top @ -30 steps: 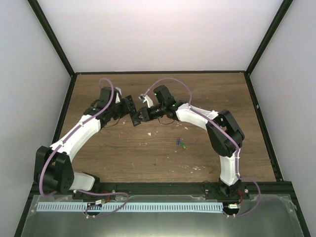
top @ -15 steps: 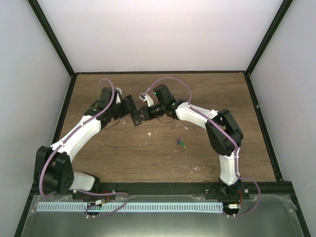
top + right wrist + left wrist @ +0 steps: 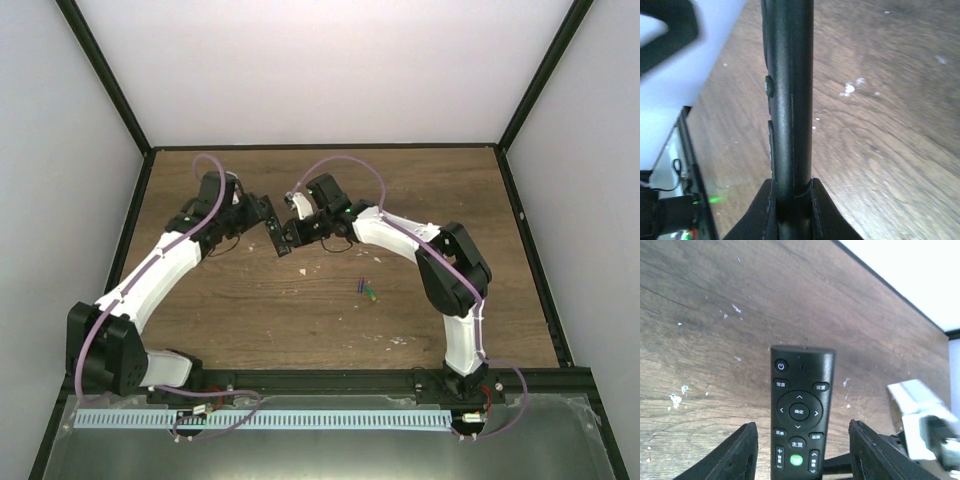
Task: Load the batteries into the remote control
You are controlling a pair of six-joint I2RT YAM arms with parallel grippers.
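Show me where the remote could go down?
Bare wood: the table right of the right arm, and the front strip between the batteries and the near edge. Crowded: back left, where the left pincer and right pincer meet at the remote control.

the brown wooden table (image 3: 250, 310) carries 2 batteries (image 3: 366, 289) and scattered pale specks (image 3: 302, 270).

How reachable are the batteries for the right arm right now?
Probably not yet: the batteries lie uncovered on the table, but the right hand is clamped on the remote control and must release it first.
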